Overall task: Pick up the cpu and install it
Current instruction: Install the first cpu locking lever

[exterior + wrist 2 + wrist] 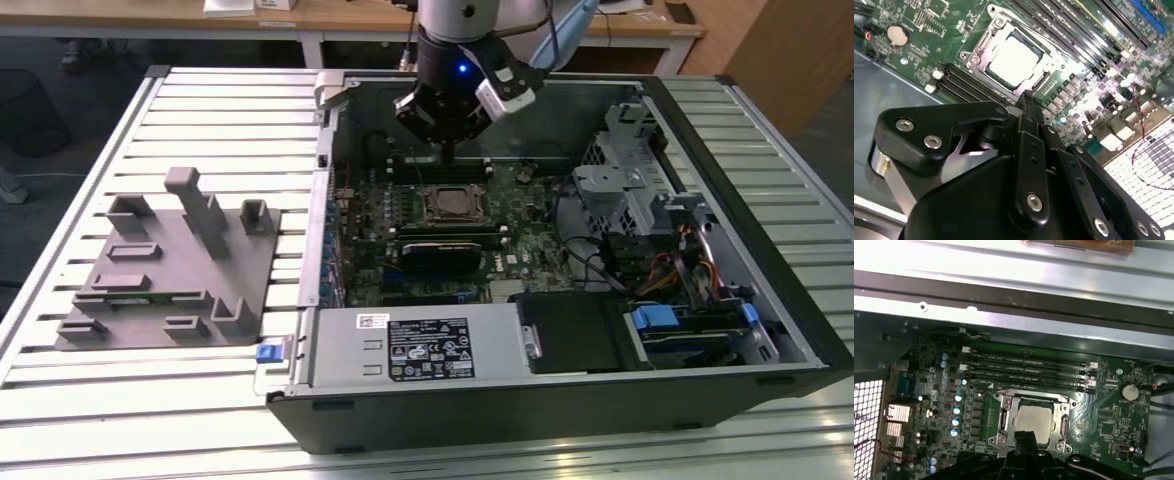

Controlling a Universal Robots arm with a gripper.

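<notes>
Slatted metal table [80, 400], desks behind; open computer case [561, 400] on it. Gripper [1026, 97] above motherboard [1104, 410], fingers pressed together, empty; cpu [1014, 61] seated in socket [1004, 417].

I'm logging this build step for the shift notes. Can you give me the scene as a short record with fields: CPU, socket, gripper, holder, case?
cpu: lying flat inside the socket frame, silvery top up
socket: on the green motherboard, metal frame around the chip
gripper: above the board beside the socket, jaws together, holding nothing
grey holder: on the slatted table, at the exterior view's left of the case
computer case: lying on its side, open
</notes>
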